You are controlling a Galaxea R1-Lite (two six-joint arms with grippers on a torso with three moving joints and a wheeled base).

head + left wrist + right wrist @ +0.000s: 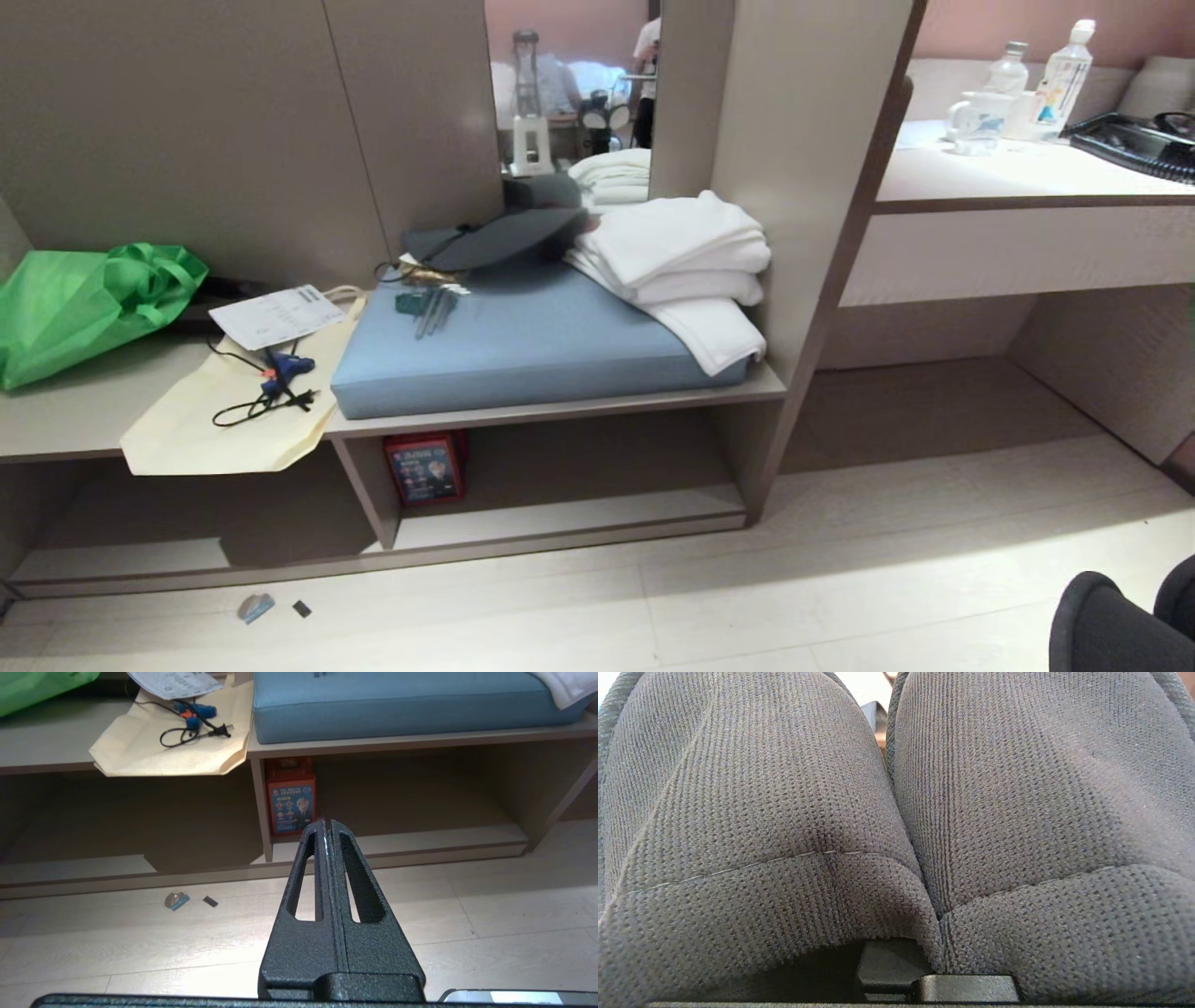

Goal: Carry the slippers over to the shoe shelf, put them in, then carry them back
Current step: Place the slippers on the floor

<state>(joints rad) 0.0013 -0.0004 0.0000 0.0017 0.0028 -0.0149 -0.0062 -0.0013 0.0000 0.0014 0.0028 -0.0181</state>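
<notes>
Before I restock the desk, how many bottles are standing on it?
2, both at the back of the desk counter: a clear bottle behind the jug, and a taller labelled bottle beside it. More may be hidden past the picture's edge.

Soft indoor light; cubbies shadowed; floor glare.

Dark grey knitted-fabric slippers fill right wrist view, hiding jaws; slippers cut off at head view's corner.

Shoe shelf mostly free; red box blocks its left end.
</notes>
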